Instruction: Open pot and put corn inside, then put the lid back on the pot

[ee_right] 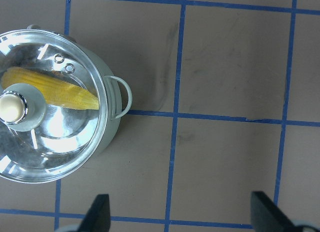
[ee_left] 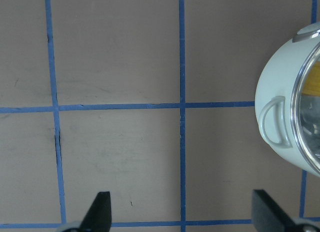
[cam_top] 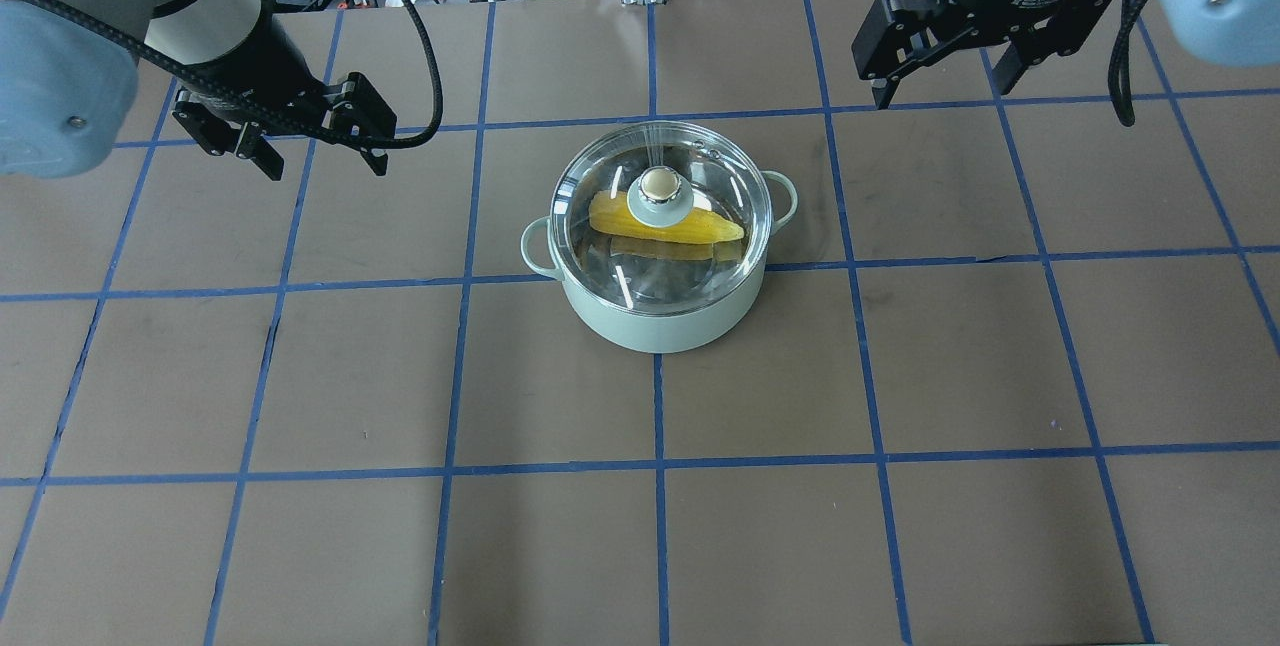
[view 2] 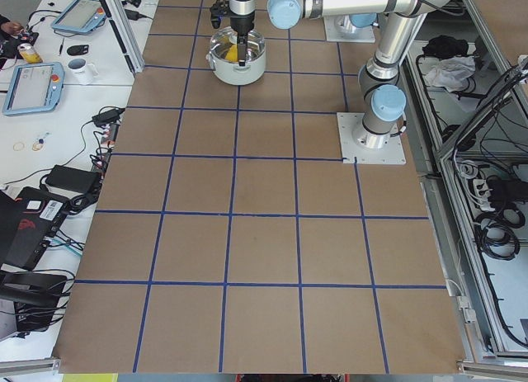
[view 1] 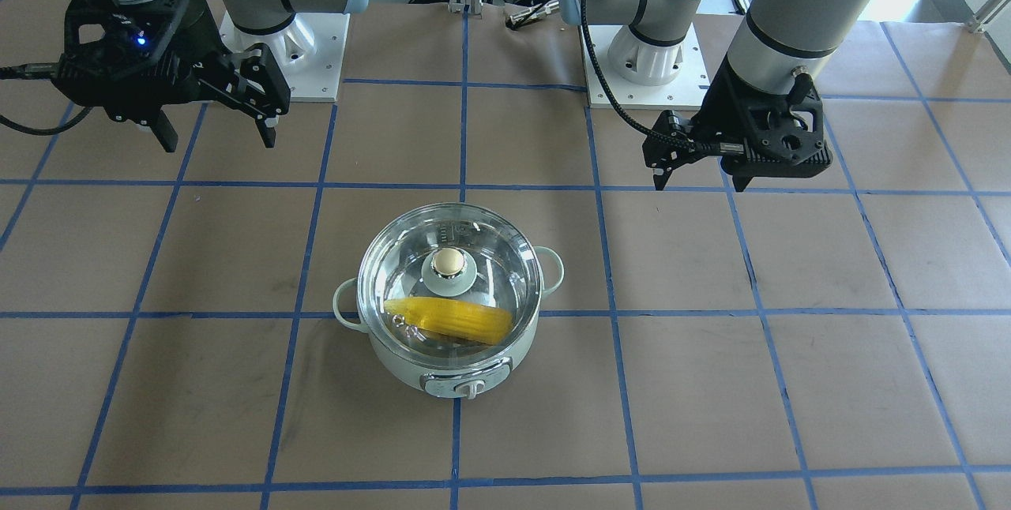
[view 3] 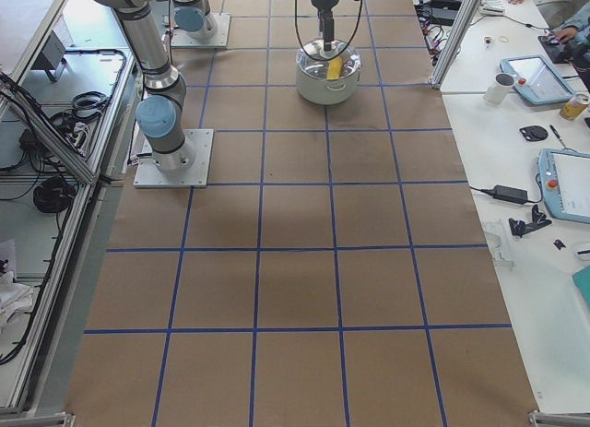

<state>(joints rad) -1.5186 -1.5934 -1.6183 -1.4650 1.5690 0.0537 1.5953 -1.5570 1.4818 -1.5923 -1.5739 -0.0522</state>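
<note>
The mint-green pot (cam_top: 655, 321) stands mid-table with the clear glass lid (cam_top: 640, 271) seated on it, beige knob (cam_top: 657, 184) on top. The yellow corn (cam_top: 705, 225) lies inside, seen through the glass. They also show in the front view: pot (view 1: 442, 372), lid (view 1: 494, 249), corn (view 1: 450, 319). My left gripper (cam_top: 325, 164) hovers open and empty to the pot's left, apart from it; its wrist view shows the pot's side (ee_left: 280, 91). My right gripper (cam_top: 940, 91) hovers open and empty beyond the pot's right; its wrist view shows the lid (ee_right: 50, 142) and corn (ee_right: 65, 91).
The brown table is marked with a blue tape grid (cam_top: 655, 466). The arms' base plates (view 1: 640, 60) stand at the robot's edge of the table. Side benches with tablets and a mug (view 3: 502, 88) flank the far edge.
</note>
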